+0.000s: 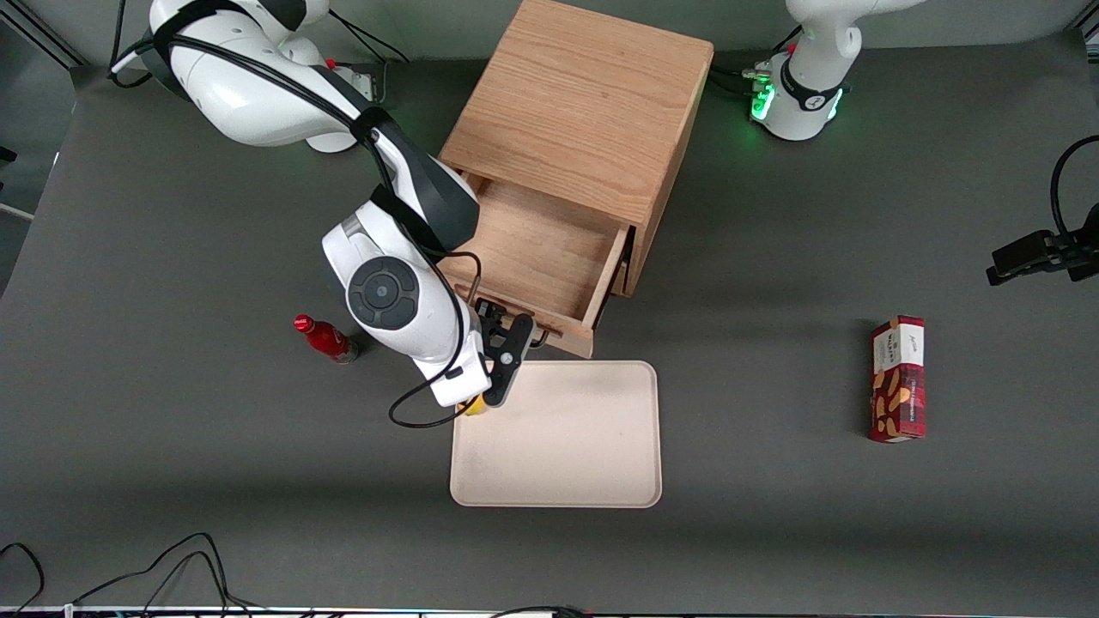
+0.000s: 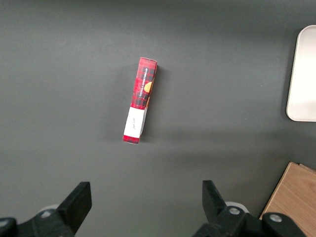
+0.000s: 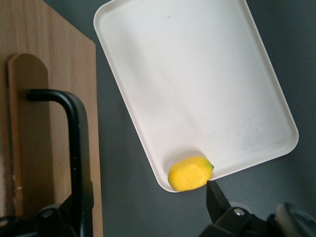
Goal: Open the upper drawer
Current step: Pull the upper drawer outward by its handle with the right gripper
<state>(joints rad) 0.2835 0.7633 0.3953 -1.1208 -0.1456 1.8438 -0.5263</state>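
The wooden cabinet stands mid-table with its upper drawer pulled well out, showing a bare wooden inside. My gripper hovers at the drawer's front panel, just in front of it and above the tray's corner. The thin black handle runs alongside one finger; the other finger stands far from it. The gripper is open and holds nothing. The lower drawer is hidden under the open one.
A cream tray lies in front of the drawer, with a yellow lemon in its corner under my wrist. A red bottle lies toward the working arm's end. A red cookie box lies toward the parked arm's end.
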